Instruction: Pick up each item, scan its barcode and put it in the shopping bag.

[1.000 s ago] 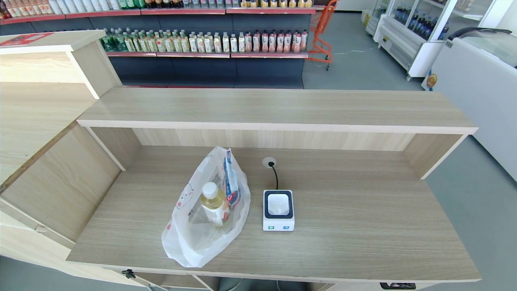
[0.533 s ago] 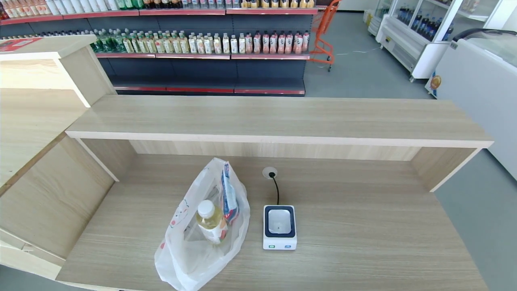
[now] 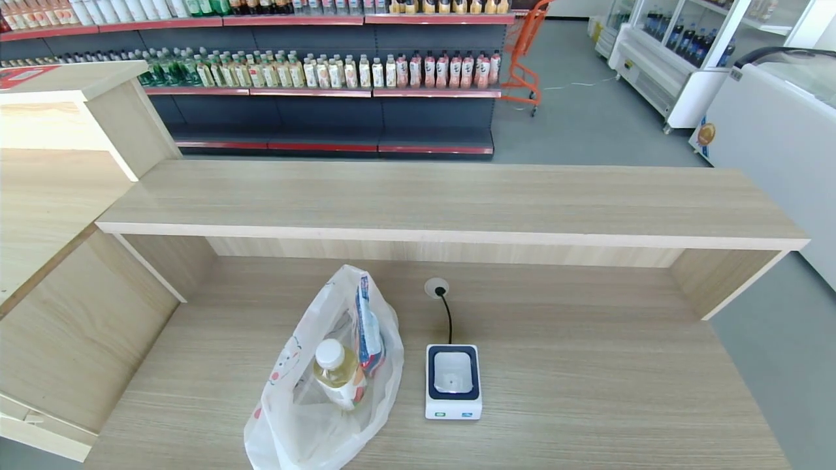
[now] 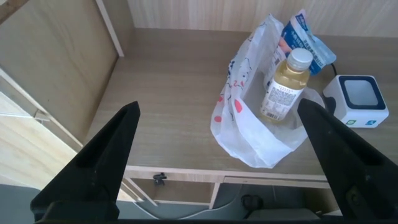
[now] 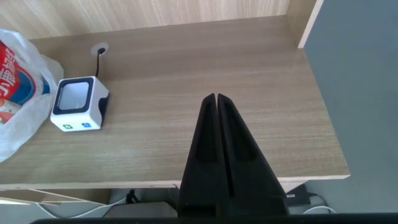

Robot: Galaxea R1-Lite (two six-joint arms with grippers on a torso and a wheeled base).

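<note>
Left gripper [image 4: 219,107] wide open, right gripper [image 5: 216,98] closed. Bag [image 3: 294,418] at counter [image 3: 588,391] front edge, base cut off in head view; packet [image 3: 368,326] half-hidden inside.

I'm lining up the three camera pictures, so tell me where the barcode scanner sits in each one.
Head view: barcode scanner on the counter, just right of the shopping bag.
Left wrist view: barcode scanner beside the shopping bag, past the bottle.
Right wrist view: barcode scanner beside the shopping bag, its cable leading away.
Shared landmark: the shopping bag.
</note>
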